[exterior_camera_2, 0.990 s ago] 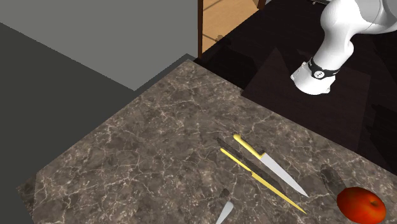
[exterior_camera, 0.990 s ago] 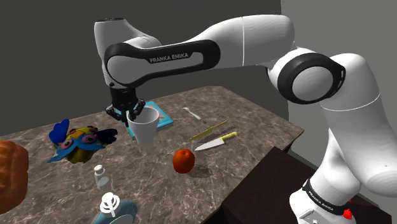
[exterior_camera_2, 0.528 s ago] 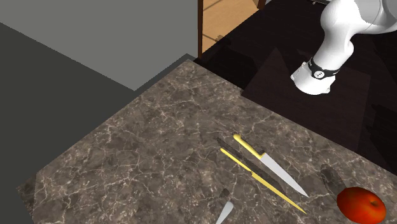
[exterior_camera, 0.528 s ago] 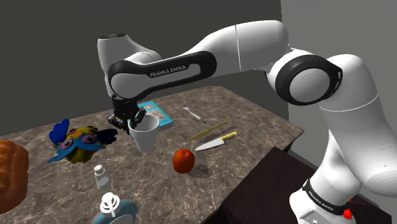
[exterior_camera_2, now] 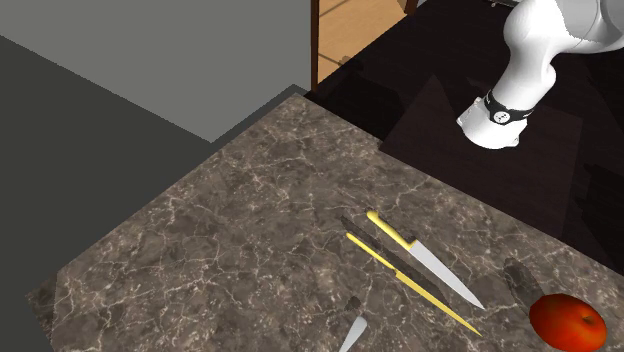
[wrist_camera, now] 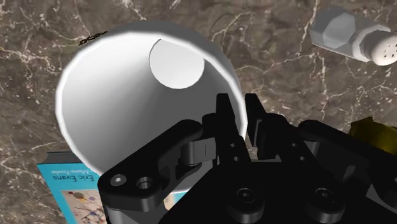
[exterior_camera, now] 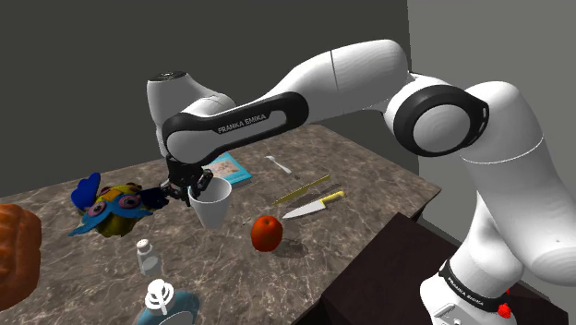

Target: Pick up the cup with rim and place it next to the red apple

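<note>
The cup (exterior_camera: pixel 211 201) has come off the teal book (exterior_camera: pixel 228 169) toward the middle of the bench (exterior_camera: pixel 369 175), its rim pinched in the narrow pincer (exterior_camera: pixel 192 191). Bare marble separates it from the red apple (exterior_camera: pixel 266 234), which sits near the stand-side edge. The arm (exterior_camera: pixel 238 122) reads FRANKA EMIKA.

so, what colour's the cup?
The cup is plain white; the wrist view shows it best.
</note>
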